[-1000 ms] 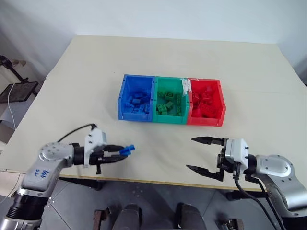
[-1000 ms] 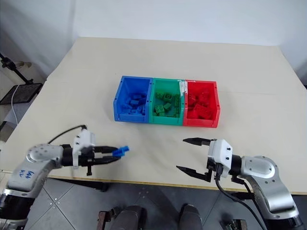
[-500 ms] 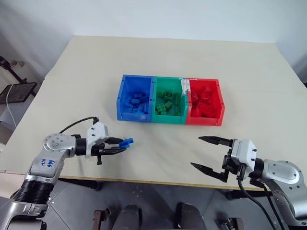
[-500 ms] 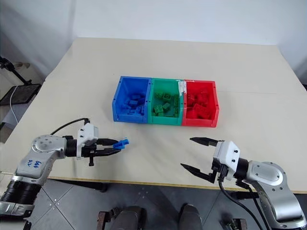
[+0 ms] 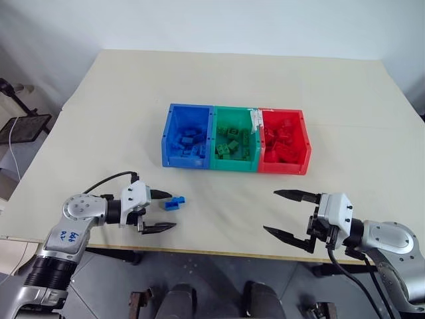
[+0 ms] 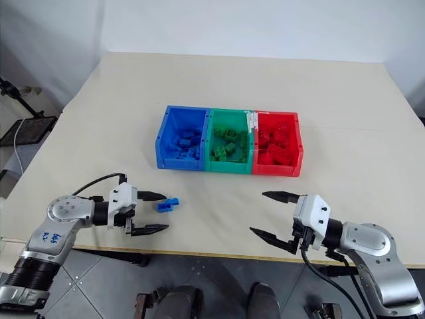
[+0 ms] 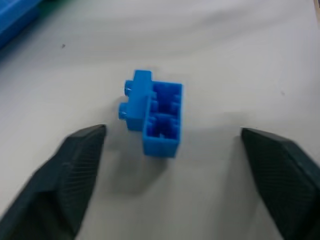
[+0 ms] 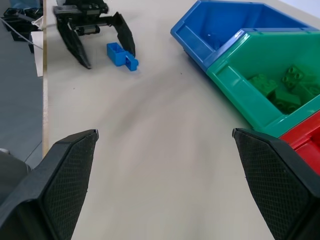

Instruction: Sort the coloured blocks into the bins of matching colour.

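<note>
Beige table (image 5: pixel 332 86), black stand (image 5: pixel 23 123) (left of table), grey floor (image 5: pixel 99 272)

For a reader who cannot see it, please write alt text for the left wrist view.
A small blue studded block lies on its side on the pale table, its hollow underside facing the camera. It sits free between the two black fingers of the open left hand, touching neither. A blue bin edge shows in one corner.

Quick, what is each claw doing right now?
Left gripper: open, blue block lying loose on the table between its fingers.
Right gripper: open, empty.
</note>
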{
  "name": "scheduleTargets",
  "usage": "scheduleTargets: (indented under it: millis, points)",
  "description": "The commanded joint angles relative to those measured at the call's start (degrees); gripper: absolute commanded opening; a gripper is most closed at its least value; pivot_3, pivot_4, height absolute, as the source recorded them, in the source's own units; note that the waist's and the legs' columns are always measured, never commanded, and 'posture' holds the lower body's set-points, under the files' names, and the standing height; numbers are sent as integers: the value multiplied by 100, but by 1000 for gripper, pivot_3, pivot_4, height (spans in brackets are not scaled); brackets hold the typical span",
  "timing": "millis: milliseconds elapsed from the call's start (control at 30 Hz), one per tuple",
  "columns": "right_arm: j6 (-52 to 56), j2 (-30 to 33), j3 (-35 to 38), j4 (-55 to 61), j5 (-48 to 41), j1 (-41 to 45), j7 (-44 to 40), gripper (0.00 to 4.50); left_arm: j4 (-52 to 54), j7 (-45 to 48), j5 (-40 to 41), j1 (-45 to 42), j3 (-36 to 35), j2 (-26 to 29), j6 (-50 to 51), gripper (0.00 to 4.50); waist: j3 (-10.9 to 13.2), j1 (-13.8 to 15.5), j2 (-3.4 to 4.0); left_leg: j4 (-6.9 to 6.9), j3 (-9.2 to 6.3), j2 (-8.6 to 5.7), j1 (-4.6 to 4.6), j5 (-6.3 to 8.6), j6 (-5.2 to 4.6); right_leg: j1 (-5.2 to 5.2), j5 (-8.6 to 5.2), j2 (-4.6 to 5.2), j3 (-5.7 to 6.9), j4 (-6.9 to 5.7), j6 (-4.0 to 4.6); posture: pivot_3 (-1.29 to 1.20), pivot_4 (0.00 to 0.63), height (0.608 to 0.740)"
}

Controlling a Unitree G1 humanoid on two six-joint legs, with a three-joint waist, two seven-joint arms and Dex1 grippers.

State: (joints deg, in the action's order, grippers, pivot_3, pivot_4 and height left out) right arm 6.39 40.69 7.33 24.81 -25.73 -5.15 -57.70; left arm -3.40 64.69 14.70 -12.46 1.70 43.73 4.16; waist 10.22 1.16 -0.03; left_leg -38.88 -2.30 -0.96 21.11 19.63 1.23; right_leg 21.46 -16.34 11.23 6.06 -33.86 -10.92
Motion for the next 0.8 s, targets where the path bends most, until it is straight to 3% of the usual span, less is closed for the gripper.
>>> scheduleTargets:
  millis: [33, 100, 200, 567, 800]
  points:
    - [-64, 20, 18, 173, -44, 40, -1, 4500, 247, -11, 57, 220, -97, 104, 229, 4486, 0, -4, 1, 1, 0, 0, 0, 0, 0, 0, 0, 0, 0, 1, 0, 0, 150, 740]
    - [-61, -27, -40, 171, -30, 79, 33, 4500, 348, -114, 12, 257, -82, 83, 347, 4486, 0, 2, 1, 1, 0, 0, 0, 0, 0, 0, 0, 0, 0, 0, 0, 0, 150, 740]
    - [-40, -78, -117, 200, -44, 129, 74, 4500, 470, -135, 33, 288, -52, 72, 464, 3879, 0, 4, 1, 0, 0, 0, 0, 0, 0, 0, 0, 0, 0, 0, 0, 0, 150, 740]
    - [-103, -72, -137, 109, -26, 203, 76, 4500, 535, -106, 80, 183, 11, 5, 643, 406, 0, 7, 1, -1, 0, -1, 2, 0, 0, 0, 0, 1, 0, 1, 0, 0, 150, 740]
    - [-100, -116, -115, 110, -75, 192, 106, 4500, 449, 18, 294, 50, -169, -139, 373, 389, 0, 11, 0, -2, 0, -1, 3, 0, 0, 0, 0, 1, 0, 2, 0, 0, 150, 740]
